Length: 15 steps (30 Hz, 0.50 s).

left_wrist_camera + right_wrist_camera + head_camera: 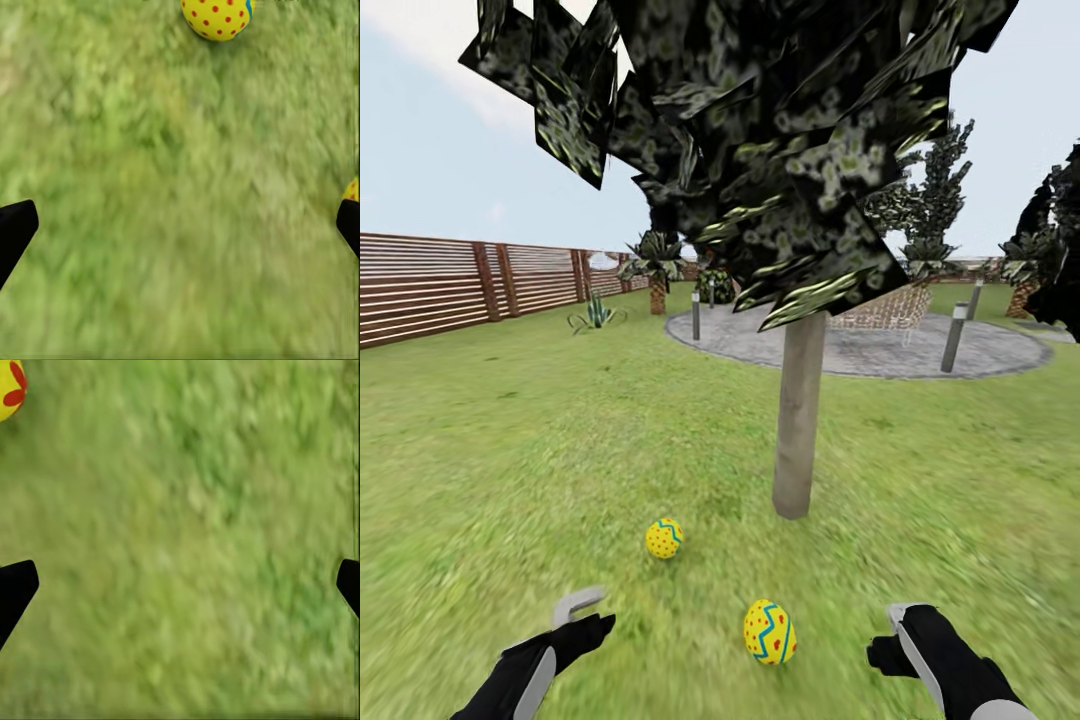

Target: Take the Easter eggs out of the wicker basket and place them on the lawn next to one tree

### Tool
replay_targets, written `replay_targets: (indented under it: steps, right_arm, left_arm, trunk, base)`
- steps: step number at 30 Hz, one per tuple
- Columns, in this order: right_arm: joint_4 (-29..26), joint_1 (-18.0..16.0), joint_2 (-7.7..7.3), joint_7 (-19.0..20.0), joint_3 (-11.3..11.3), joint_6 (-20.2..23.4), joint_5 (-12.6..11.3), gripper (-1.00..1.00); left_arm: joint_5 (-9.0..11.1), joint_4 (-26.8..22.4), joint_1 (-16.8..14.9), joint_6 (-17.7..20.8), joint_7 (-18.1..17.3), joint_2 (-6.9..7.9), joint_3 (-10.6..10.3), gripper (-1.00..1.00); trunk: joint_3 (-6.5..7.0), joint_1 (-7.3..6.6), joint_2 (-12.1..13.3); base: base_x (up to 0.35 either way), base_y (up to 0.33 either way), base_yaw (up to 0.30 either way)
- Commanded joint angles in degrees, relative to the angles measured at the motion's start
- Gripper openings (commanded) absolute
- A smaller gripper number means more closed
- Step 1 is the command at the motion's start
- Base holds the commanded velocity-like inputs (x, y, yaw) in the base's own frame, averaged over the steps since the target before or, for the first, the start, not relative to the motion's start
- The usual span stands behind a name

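Note:
Two yellow Easter eggs with blue zigzags and red dots lie on the lawn (510, 450) near the tree's pale trunk (800, 420). One egg (664, 538) is left of the trunk. The other egg (769, 632) lies nearer me, between my hands. My left gripper (582, 618) hovers open over bare grass (180, 187), with an egg (217, 16) ahead of it and a sliver of another egg (352, 189) by one fingertip. The right gripper (890, 637) is also open over grass (187, 540), an egg (9, 390) at that frame's edge. The wicker basket is out of view.
Dark blocky foliage (760, 130) hangs overhead. Behind the tree is a grey round patio (860, 345) with short bollard posts (955, 337) and a pale woven chair (880, 305). A brown slatted fence (460, 285) runs along the left. Open grass lies all around me.

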Motion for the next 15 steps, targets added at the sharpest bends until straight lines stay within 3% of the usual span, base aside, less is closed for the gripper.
replay_targets:
  steps: [1, 9, 15]
  right_arm:
    - [0.0, 0.0, 0.01, -0.1, 0.0, 0.2, 0.0, 1.0]
    - [0.0, 0.0, 0.01, -0.1, 0.0, 0.3, 0.0, 1.0]
    - [0.0, 0.0, 0.01, -0.1, 0.0, 0.2, 0.0, 1.0]
  left_arm:
    - [0.4, -0.1, 0.0, 0.4, -0.2, -0.04, 0.2, 1.0]
    - [0.4, -0.1, 0.0, 0.4, -0.2, -0.08, 0.2, 1.0]
    - [0.4, -0.1, 0.0, 0.4, -0.2, -0.09, 0.2, 1.0]
  trunk:
    - [0.19, -0.04, 0.0]
    - [2.2, -0.24, 0.1]
    - [3.48, -1.56, 2.5]
  base:
    - [-0.019, -0.132, -0.258]
    - [-0.004, -0.026, -0.266]
    - [-0.036, -0.001, -0.268]
